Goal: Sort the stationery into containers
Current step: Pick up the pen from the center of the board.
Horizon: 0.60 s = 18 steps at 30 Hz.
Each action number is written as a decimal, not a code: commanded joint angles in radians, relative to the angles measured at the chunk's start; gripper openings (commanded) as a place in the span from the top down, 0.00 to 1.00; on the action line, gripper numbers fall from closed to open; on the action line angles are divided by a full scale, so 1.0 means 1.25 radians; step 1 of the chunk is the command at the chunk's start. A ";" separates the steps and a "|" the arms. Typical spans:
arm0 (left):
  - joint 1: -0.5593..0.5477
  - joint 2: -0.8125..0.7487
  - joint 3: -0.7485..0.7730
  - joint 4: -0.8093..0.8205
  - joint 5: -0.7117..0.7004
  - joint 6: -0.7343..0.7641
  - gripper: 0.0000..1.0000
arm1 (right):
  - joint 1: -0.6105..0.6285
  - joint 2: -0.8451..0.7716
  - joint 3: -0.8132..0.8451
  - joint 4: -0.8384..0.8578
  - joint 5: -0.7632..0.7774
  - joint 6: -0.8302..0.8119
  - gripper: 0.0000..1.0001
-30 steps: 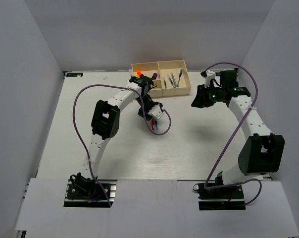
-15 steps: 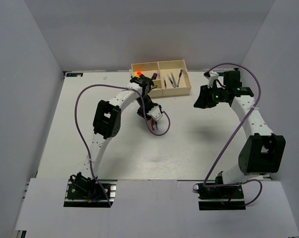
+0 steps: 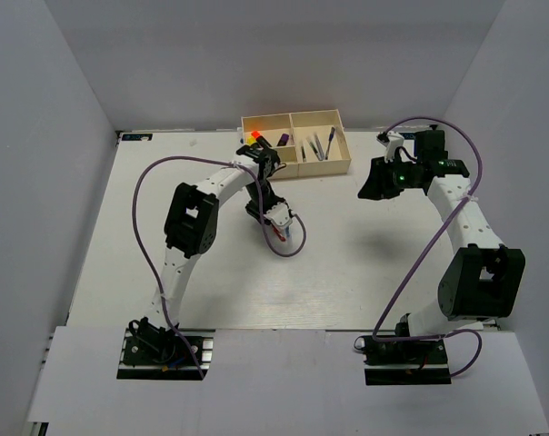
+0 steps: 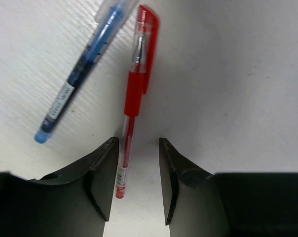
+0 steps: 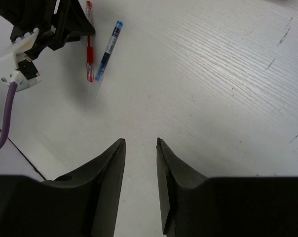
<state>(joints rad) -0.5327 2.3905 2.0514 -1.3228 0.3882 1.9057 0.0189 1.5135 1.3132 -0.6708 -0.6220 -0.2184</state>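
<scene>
On the left gripper (image 4: 137, 148) the fingers (image 4: 102, 173) are spread. The clear tail of the red pen (image 4: 132, 94) lies in the gap between them, not yet pinched. The pen runs from 6 o'clock up to about 12 in my wrist view and sits nearer the 9 o'clock finger than the other. The tips are close above the table (image 3: 147, 227).

I judge the step in hand to be the pick of this pen. To do it well I would nudge the wrist toward 9 o'clock so the barrel is centred. I would also slide forward toward 12 so the pads close nearer the red rubber sleeve — a grip at the very tail would likely let the capped end droop.

The blue pen (image 4: 72, 86) lies slanted at 10 to 11 o'clock, its cap just beside the red cap. A straight vertical lift seems the safest way not to drag it along.

From above, the tray (image 3: 324, 170) stands at 12 o'clock of the left gripper, near it. Highlighters (image 3: 254, 134) are in one compartment and thin pens (image 3: 315, 143) in the next, and I judge the latter the proper home for this pen.

The right gripper (image 5: 140, 145) hangs well apart at 3 o'clock, its fingers spread around nothing.
</scene>
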 commanded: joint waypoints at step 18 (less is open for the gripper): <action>0.024 -0.036 -0.127 0.068 0.069 -0.318 0.53 | -0.007 -0.020 0.032 -0.032 -0.040 -0.008 0.64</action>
<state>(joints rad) -0.5095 2.3516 1.9759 -1.2739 0.4385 1.6680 0.0170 1.5135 1.3151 -0.7036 -0.6544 -0.2184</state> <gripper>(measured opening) 0.470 0.360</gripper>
